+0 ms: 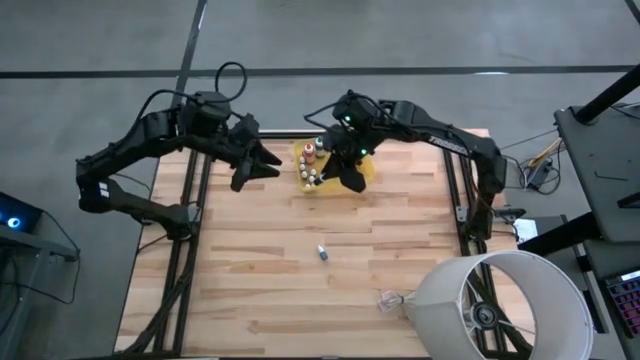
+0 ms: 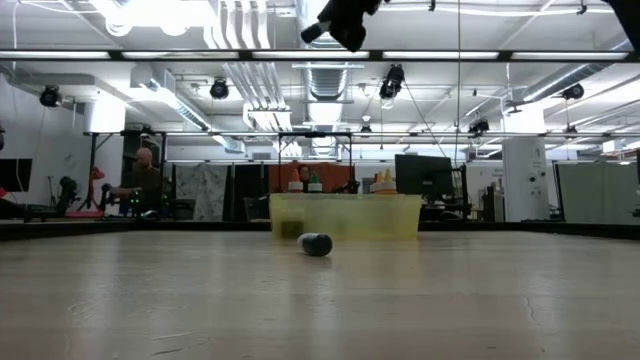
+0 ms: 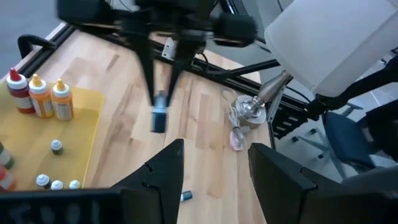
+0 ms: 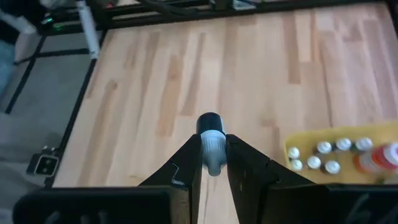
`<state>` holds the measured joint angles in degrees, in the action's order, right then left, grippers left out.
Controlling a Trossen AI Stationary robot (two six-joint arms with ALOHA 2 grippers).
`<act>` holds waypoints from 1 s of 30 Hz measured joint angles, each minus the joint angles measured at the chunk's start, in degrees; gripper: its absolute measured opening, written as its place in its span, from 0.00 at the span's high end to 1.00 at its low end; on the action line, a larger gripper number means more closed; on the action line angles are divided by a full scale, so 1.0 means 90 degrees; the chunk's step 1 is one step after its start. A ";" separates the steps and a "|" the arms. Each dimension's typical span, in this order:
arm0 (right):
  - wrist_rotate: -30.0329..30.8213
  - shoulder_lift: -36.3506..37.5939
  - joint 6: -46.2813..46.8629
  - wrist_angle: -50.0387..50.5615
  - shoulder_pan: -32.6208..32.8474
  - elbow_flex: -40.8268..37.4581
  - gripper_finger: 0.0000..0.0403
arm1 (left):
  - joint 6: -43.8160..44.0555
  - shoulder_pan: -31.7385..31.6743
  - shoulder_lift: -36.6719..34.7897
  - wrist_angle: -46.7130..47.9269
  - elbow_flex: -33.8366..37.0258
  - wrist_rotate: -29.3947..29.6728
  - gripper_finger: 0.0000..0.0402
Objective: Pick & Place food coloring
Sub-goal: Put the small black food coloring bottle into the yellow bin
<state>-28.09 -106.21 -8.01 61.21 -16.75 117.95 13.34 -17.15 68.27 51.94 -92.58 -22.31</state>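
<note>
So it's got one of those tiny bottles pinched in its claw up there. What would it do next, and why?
Probably lower it into the yellow tray and let go. The right gripper is shut on a small bottle with a white cap, held in the air over the table near the tray, where other bottles already stand. The left gripper waits open beside the tray. One more bottle lies on the table.

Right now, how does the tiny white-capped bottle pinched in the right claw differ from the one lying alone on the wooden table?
The held white-capped bottle is raised in the right gripper, above the table near the translucent yellow tray; the loose small bottle lies on its side on the bare wooden table, away from the tray and touched by nothing. Both are tiny, with dark bodies and white caps.
</note>
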 joint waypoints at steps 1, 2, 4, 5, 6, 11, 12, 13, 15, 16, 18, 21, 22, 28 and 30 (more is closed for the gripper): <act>0.0006 -0.0035 0.0066 0.0002 -0.0072 0.0000 0.86 | -0.0040 0.0000 0.0000 -0.0002 0.0000 0.0000 0.62; 0.0013 -0.0071 0.0131 0.0002 -0.0135 0.0000 0.86 | -0.0095 0.0000 0.0000 0.0000 0.0000 0.0000 0.62; 0.0064 -0.0140 0.0224 0.0003 -0.0261 0.0000 0.86 | -0.0207 0.0000 0.0000 0.0003 0.0000 0.0000 0.62; 0.0142 -0.0180 0.0244 0.0002 -0.0311 0.0000 0.86 | -0.0267 0.0000 0.0002 0.0007 0.0000 0.0000 0.62; 0.0214 -0.0198 0.0271 0.0021 -0.0377 0.0000 0.86 | -0.0309 0.0000 0.0002 0.0009 0.0000 0.0000 0.62; 0.0429 -0.0372 0.0376 0.0056 -0.0631 0.0000 0.86 | -0.0350 0.0000 0.0005 0.0018 0.0000 0.0000 0.62; 0.0431 -0.0395 0.0372 0.0067 -0.0676 0.0000 0.86 | -0.0352 0.0000 0.0006 0.0023 0.0000 0.0000 0.62; 0.0432 -0.0429 0.0353 0.0116 -0.0725 0.0000 0.86 | -0.0352 0.0000 0.0008 0.0041 0.0000 0.0000 0.62; 0.0431 -0.0526 0.0346 0.0209 -0.0811 0.0032 0.86 | -0.0352 0.0000 0.0010 0.0085 0.0000 0.0000 0.62; 0.0429 -0.0572 0.0347 0.0250 -0.0859 0.0043 0.86 | -0.0352 0.0000 0.0012 0.0086 0.0000 0.0000 0.62; 0.0432 -0.0666 0.0349 0.0331 -0.0948 0.0064 0.86 | -0.0352 0.0000 0.0015 0.0114 0.0000 0.0000 0.62; 0.0463 -0.0796 0.0347 0.0391 -0.1084 0.0090 0.86 | -0.0351 0.0000 0.0015 0.0117 0.0000 0.0037 0.62; 0.0471 -0.0836 0.0349 0.0393 -0.1125 0.0101 0.86 | -0.0349 0.0000 0.0015 0.0120 0.0000 0.0066 0.62; 0.0532 -0.1184 0.0380 0.0597 -0.1378 0.0313 0.86 | -0.0435 0.0000 0.0019 0.0136 0.0002 0.0161 0.62; 0.0691 -0.1297 0.0367 0.0710 -0.1441 0.0425 0.86 | -0.0465 0.0000 0.0019 0.0138 0.0002 0.0163 0.62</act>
<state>-21.87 -117.88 -4.71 67.60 -29.71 121.77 9.15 -17.15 68.45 53.19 -92.55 -20.84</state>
